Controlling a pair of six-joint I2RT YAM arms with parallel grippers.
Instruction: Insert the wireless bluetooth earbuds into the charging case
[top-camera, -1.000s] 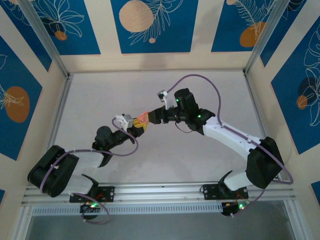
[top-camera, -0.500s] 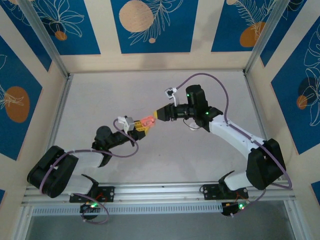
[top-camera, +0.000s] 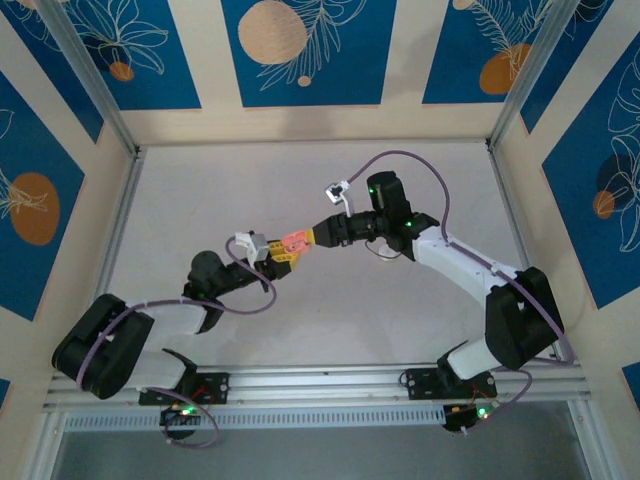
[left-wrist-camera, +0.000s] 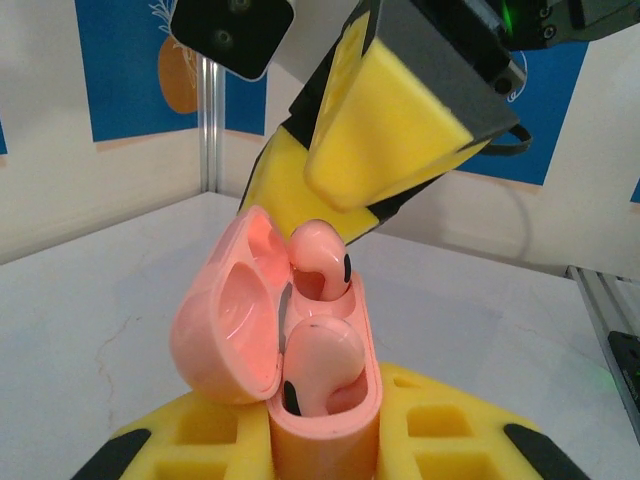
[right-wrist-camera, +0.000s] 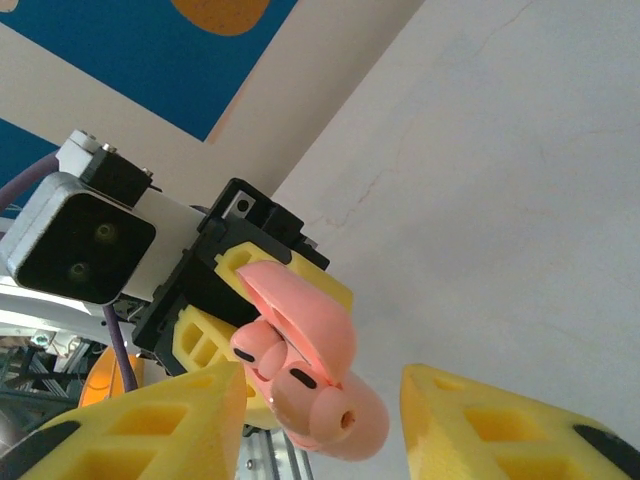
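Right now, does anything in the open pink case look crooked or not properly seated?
Yes. In the left wrist view, the far earbud stands higher out of the charging case than the near earbud, which sits low in its well. It looks not fully seated; the lid might not close over it.

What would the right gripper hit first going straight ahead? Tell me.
Probably the raised earbud in the open pink case that the left gripper holds; the exact gap is unclear.

— Where are you working?
— You're in a robot test cell; pale table (top-camera: 300, 180) fenced by aluminium posts (top-camera: 92, 85); blue-and-cream panels (top-camera: 340, 60) wall it; left arm (top-camera: 150, 330) and right arm (top-camera: 470, 275) bolted to a rail (top-camera: 320, 375).
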